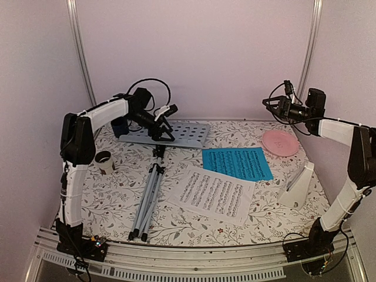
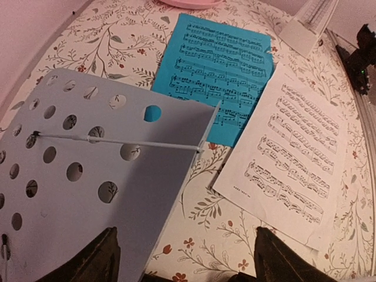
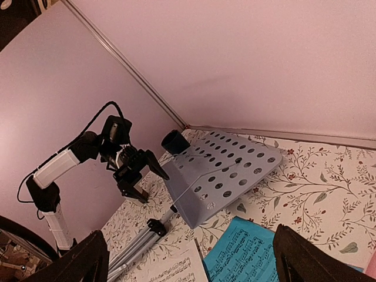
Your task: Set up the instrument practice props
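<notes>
The silver tripod music stand lies flat on the table, legs folded toward the front. Its perforated grey tray is at the back and also shows in the left wrist view and the right wrist view. My left gripper is open and empty, over the middle of the tray, near its front edge. The white music sheet and the blue music sheet lie flat right of the stand. The white pyramid metronome stands at the right. My right gripper is open and empty, raised at the back right.
A pink round plate sits at the back right under the right gripper. One dark cup stands behind the tray's left end, another cup at the left. Pink walls close in the back and sides.
</notes>
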Available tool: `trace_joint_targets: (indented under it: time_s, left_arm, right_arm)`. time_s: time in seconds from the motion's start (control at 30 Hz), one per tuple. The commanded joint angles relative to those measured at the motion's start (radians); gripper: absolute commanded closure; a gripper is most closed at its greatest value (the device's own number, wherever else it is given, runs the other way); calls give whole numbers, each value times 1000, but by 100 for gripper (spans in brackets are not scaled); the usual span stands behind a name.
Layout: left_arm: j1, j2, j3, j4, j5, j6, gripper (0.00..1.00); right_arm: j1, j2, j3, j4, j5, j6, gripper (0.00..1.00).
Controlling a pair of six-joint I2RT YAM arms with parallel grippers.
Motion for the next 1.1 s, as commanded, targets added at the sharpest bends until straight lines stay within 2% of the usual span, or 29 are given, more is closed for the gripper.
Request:
trace_joint_targets:
  time_s: [0.0, 0.2, 0.37, 0.5, 0.67, 0.77, 1.07]
  left_arm:
    - [24, 41, 77, -92, 42, 80, 21]
    - [24, 88, 106, -94, -5, 101, 22]
    - [21, 125, 106, -114, -9, 121, 29]
    - [17, 137, 109, -128, 13, 141, 39]
    - [3, 148, 106, -141, 25, 168, 65]
    - [-7, 152, 106, -144, 19, 181, 76]
    - [-32, 127, 111, -142, -31, 200, 91]
  right_arm:
    - [15, 0, -19, 57, -44, 35, 1]
    - [31, 9, -13, 76, -47, 47, 1]
    - [42, 23, -11, 93, -52, 69, 1]
    - [53, 36, -11, 102, -52, 79, 1]
    - [61, 54, -13, 117, -60, 94, 1]
    - [64, 59, -13, 125, -68, 103, 1]
    - [66, 46, -29, 133, -73, 127, 1]
